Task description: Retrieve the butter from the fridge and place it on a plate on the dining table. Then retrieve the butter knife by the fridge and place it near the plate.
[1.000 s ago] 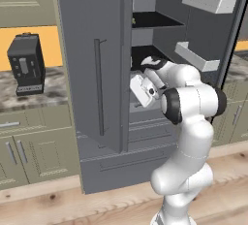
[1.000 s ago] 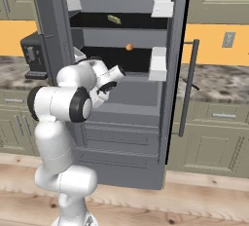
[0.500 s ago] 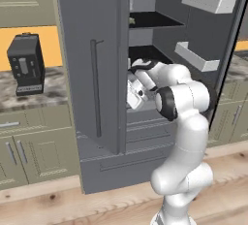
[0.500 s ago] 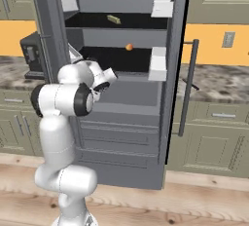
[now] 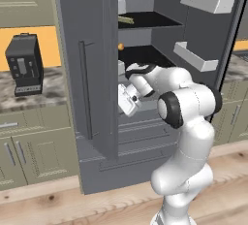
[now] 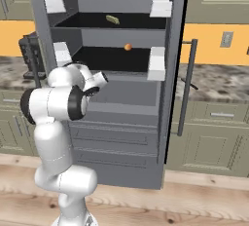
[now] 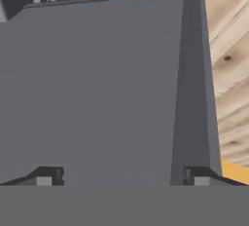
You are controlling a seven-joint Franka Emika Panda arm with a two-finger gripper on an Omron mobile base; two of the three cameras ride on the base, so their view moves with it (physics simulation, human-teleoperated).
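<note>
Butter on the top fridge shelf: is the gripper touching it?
Apart. The right base view shows the butter lying on the fridge's upper shelf, while the open gripper sits well below it, near the lower shelf's height.

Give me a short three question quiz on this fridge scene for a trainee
1. True or false: both doors of the fridge stand open.
2. The butter lies on: A) the upper shelf, B) the lower shelf, C) a door shelf.
3. Fill in: the pincer has its jaws ____.

Key: 1 true; 2 A; 3 open.
</note>
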